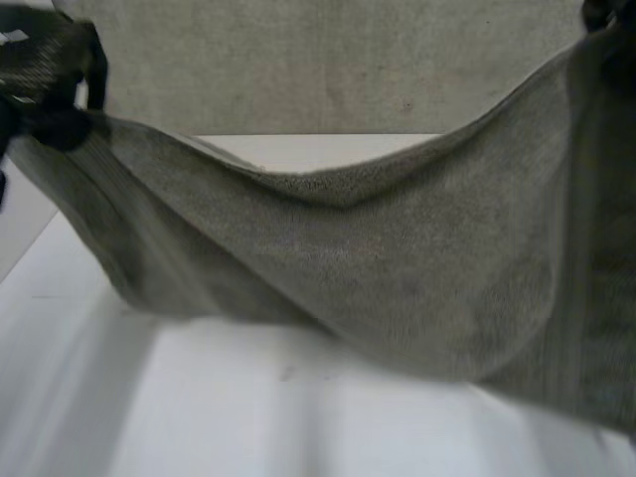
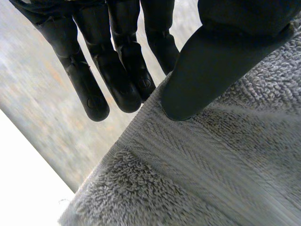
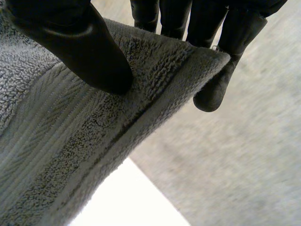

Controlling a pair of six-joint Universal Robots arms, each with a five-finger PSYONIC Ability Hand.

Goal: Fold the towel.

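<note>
A grey towel [image 1: 397,268] hangs lifted above the white table [image 1: 248,407], sagging in the middle between my two hands. My left hand [image 1: 50,89] holds its left end; in the left wrist view the thumb [image 2: 211,66] presses the towel's woven band [image 2: 197,160] against the fingers [image 2: 122,75] behind the edge. My right hand [image 1: 601,15] holds the right end; in the right wrist view the thumb [image 3: 80,47] pinches the towel's corner [image 3: 155,89] against the fingers [image 3: 221,52] behind it.
Beyond the table's far edge stands a grey speckled wall [image 1: 318,60]. The table's bare top shows below the hanging towel and at the left [image 1: 60,328].
</note>
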